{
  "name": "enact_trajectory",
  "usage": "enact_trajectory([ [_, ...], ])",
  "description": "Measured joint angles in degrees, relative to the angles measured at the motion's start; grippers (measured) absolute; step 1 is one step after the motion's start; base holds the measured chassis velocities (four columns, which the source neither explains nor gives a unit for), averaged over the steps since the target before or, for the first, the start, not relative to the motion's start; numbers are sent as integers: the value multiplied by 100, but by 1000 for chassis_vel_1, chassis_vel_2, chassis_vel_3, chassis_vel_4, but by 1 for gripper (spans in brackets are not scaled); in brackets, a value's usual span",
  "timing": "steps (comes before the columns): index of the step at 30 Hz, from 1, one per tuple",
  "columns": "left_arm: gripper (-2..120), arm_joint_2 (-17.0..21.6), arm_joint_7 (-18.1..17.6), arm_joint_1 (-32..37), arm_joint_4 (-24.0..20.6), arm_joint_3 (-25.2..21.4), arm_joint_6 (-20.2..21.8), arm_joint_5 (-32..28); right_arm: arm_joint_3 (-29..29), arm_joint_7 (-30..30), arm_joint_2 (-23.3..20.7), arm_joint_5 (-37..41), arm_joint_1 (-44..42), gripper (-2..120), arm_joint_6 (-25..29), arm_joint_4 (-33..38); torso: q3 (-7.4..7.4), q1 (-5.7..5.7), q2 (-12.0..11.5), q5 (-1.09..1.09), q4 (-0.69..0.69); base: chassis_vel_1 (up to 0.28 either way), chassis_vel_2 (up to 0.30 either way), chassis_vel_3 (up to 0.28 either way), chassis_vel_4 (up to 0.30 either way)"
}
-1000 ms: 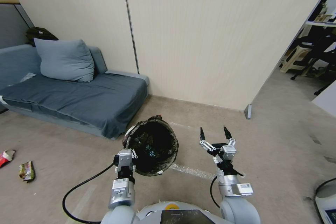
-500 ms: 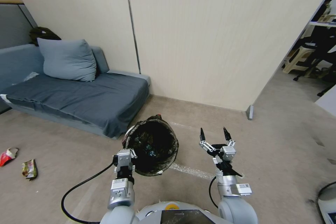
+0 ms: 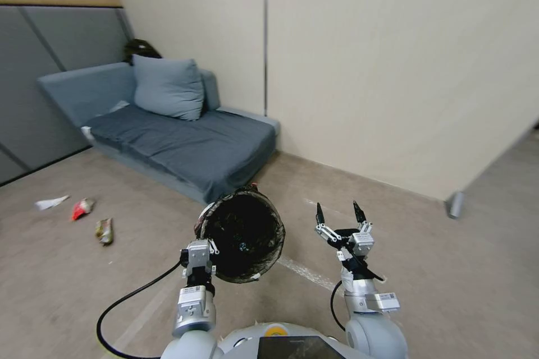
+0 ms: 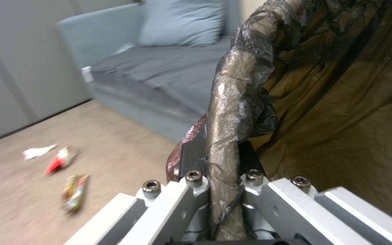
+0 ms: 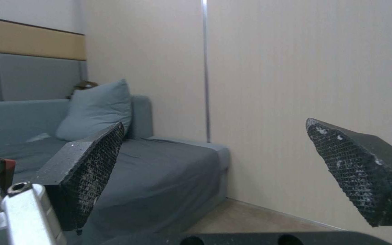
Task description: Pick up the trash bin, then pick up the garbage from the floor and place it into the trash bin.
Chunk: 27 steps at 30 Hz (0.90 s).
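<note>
Left gripper (image 3: 200, 251) is clamped on the near rim of the trash bin (image 3: 242, 234), one jaw outside and one inside, with the black bag liner (image 4: 232, 112) pinched between them. The rim is a sensible hold: it is the one thin edge the jaws can span, and it pins the liner against slipping into the bin. The bin hangs off the floor in front of the torso, tilted, with its mouth turned up toward the head camera, which would keep the opening reachable for drops from the other arm.

Right gripper (image 3: 338, 214) is raised beside the bin, apart from it, jaws spread wide and holding nothing. Judged to be the free picker, kept ready.

Garbage lies on the floor (image 3: 466, 291) well to the left, in front of the grey sofa (image 3: 185, 143): a white paper scrap (image 3: 51, 202), a red wrapper (image 3: 82, 208) and a yellow-brown wrapper (image 3: 104, 230), near each other. All are well apart from both grippers.

Status: bin pickup done; no floor litter collected yet. A cable (image 3: 120, 308) trails from the left arm.
</note>
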Motion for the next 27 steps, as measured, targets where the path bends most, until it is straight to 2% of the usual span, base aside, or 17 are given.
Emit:
enact_trajectory([
  [27,0,51,-34,10,-48,54,4,-13,-1,-106,-3,-18,-30,100,17,42,0,0,0,0,0,125,124,121,126],
])
